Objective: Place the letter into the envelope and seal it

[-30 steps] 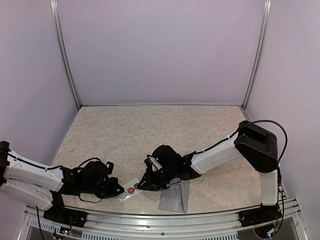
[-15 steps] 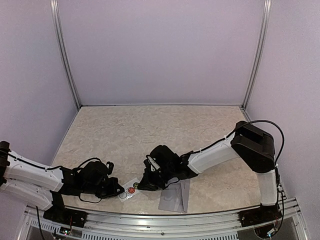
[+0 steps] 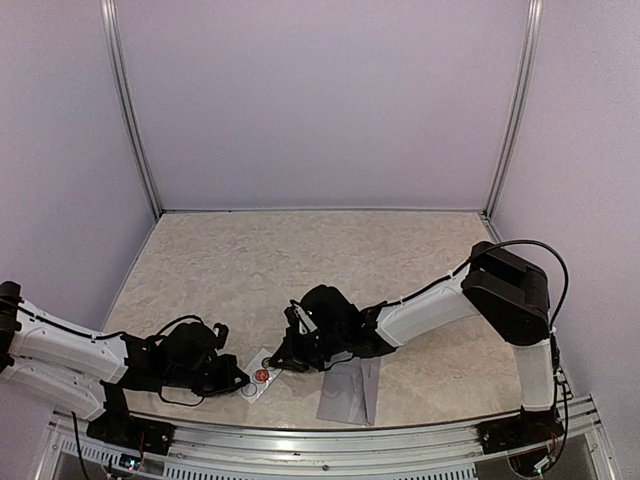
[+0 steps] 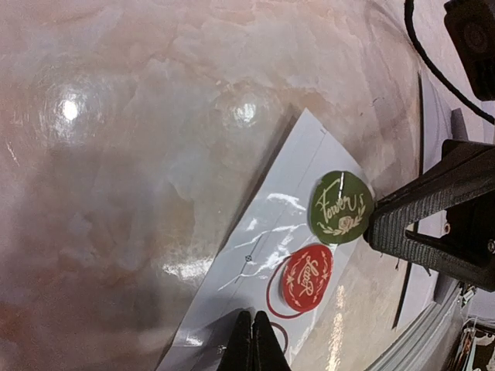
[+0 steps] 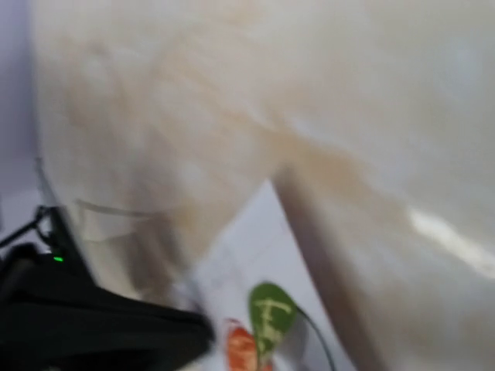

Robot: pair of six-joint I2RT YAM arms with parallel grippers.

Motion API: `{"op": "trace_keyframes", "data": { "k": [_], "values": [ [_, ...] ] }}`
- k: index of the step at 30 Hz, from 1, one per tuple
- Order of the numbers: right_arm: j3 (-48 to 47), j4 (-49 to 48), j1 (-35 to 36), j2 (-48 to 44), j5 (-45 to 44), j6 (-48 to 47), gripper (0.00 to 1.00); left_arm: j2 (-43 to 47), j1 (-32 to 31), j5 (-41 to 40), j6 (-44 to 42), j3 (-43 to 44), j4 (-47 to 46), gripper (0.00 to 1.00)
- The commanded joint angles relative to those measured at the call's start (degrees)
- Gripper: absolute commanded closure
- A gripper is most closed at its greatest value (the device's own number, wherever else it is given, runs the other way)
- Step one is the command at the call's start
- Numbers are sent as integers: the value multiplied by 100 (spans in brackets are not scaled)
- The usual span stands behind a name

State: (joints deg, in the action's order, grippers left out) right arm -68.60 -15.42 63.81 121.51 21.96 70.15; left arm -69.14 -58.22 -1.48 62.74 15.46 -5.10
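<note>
Marbled beige surface, overhead view. Item one: envelope, grey, lying flat near the front edge, between the two arm bases and nearer the right one. Item two: card, small and white, lying flat just left of the envelope. Left claw, reaching in low from the left, has its tip at the card's left end. Right claw, reaching across from the right, has its tip at the card's far side. Both are apart from the envelope.

Left wrist view. The card lies slantwise on the glossy surface. It carries a round green sticker with pale script and a round red sticker beside it. Left claw: jaws narrow, tips pressed together at the card's near edge. Whether paper is pinched between them cannot be told. Right claw: a black wedge from the right, its point touching the green sticker's rim. Its jaws are together.

Right wrist view, heavily blurred. Card, green sticker and red sticker are recognisable. The left claw is a black shape with its tip beside the red sticker.
</note>
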Motion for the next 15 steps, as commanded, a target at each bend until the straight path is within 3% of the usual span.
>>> {"op": "trace_keyframes", "data": {
  "k": [1, 11, 15],
  "values": [
    [-156, -722, -55, 87, -75, -238, 100, -174, -41, 50, -46, -100, 357, 100],
    [-108, -1078, -64, -70, -208, -437, 100, -347, -41, 94, -34, -79, 311, 100],
    [-152, -453, -66, -217, -423, -581, 100, -360, -41, 65, -12, -57, 336, 100]
  ]
}}
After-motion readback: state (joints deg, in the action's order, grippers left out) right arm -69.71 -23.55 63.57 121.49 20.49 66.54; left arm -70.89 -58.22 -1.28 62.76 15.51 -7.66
